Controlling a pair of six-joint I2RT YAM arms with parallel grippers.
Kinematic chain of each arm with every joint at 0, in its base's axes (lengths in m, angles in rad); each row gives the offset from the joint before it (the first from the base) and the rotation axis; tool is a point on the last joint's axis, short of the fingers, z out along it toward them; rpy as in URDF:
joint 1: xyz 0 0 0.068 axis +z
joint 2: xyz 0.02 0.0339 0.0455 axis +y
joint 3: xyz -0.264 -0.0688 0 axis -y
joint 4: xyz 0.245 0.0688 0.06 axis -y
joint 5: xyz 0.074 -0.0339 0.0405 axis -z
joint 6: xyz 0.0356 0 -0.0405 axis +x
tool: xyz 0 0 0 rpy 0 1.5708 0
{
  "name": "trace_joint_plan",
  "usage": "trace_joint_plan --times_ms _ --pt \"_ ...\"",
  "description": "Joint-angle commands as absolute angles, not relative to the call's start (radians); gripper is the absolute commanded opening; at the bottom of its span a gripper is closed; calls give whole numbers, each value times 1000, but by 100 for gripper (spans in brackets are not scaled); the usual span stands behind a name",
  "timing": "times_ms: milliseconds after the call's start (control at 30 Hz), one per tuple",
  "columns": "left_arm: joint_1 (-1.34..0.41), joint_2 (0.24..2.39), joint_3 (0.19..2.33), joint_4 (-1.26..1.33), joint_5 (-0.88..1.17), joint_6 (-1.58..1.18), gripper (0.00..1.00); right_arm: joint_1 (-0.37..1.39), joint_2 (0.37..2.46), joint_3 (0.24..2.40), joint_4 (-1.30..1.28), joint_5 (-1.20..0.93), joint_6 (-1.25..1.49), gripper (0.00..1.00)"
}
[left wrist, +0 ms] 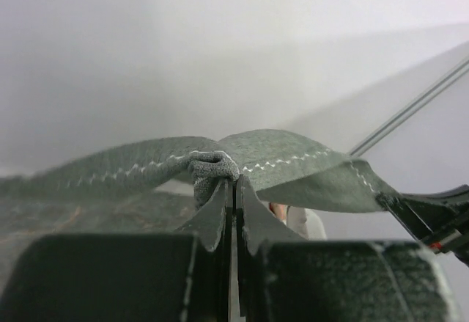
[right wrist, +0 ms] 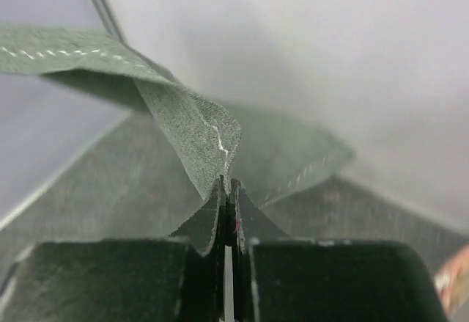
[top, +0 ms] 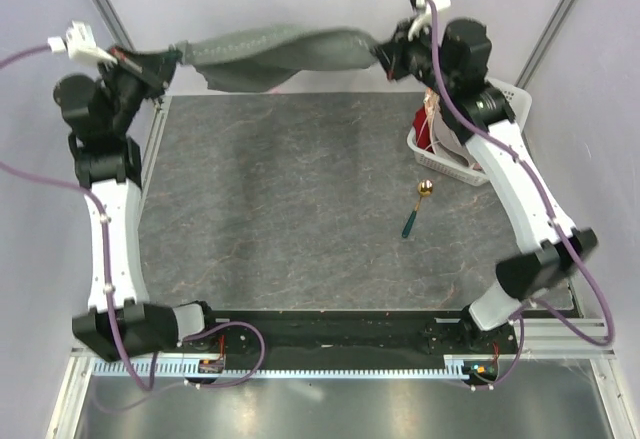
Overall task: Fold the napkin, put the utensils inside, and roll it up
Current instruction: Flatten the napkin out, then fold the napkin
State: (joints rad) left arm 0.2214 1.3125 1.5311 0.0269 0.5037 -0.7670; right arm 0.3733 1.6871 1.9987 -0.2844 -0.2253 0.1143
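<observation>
Both tools are clamping opposite corners of the napkin (top: 275, 56). The left tool (left wrist: 233, 190) and right tool (right wrist: 227, 190) are each squeezing tight on a hemmed edge, holding the cloth stretched in the air over the far edge of the surface (top: 270, 209), likely so it can be spread flat for folding. The napkin is sagging and twisting in the middle. It is dark grey-green, showing light zigzag stitching along the hem and bunching at the left pinch. The spoon (top: 417, 209) is lying on the surface beside the white basket (top: 445, 171), well apart from the cloth.
</observation>
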Motion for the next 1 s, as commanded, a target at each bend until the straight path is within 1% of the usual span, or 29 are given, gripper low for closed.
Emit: trace_joint_plan --times_ms 0,33,67,100,133,167,200,233,267,300,333,367,400,433,500,600,633,733,833,967 --pt "229 1085 1213 -65 473 -669 2 373 1446 1598 -222 -248 94 0" --pt "227 1036 1140 -96 438 -681 2 373 1410 1521 -221 -253 100 0" --pt "229 931 1070 -145 410 -692 2 373 1376 1446 -221 -259 110 0" --pt "229 876 933 -237 373 -702 2 380 1314 1298 -219 -262 123 0" --pt "229 824 866 -288 303 -716 2 383 1284 1225 -219 -264 158 0" --pt "229 698 801 -329 270 -722 6 390 1257 1092 -219 -264 178 0" --pt "229 636 690 -394 241 -735 16 402 1209 1033 -219 -265 193 6" --pt "229 567 642 -417 207 -764 49 409 1184 975 -218 -265 234 18" --pt "227 513 605 -439 198 -778 66 414 1164 881 -218 -267 251 32" --pt "226 456 582 -477 192 -781 81 419 1128 847 -225 -270 267 42" --pt "218 457 586 -539 181 -756 95 422 1109 821 -257 -250 279 65" --pt "216 463 592 -561 178 -746 97 423 1089 792 -279 -235 290 72" --pt "216 472 607 -569 173 -739 98 425 1048 784 -303 -221 291 80" --pt "216 486 618 -563 178 -736 98 423 1028 781 -348 -206 290 84" --pt "216 505 653 -529 184 -735 98 425 984 805 -388 -158 281 88" --pt "215 592 724 -477 196 -659 99 425 983 863 -437 -138 265 89" --pt "215 667 747 -474 222 -635 99 425 991 877 -443 -140 264 89" --pt "216 799 822 -474 287 -566 99 423 1044 917 -436 -149 268 89" --pt "215 857 848 -460 324 -543 98 423 1098 931 -420 -120 317 89" --pt "186 911 860 -436 321 -502 96 425 1127 887 -400 -88 388 89"
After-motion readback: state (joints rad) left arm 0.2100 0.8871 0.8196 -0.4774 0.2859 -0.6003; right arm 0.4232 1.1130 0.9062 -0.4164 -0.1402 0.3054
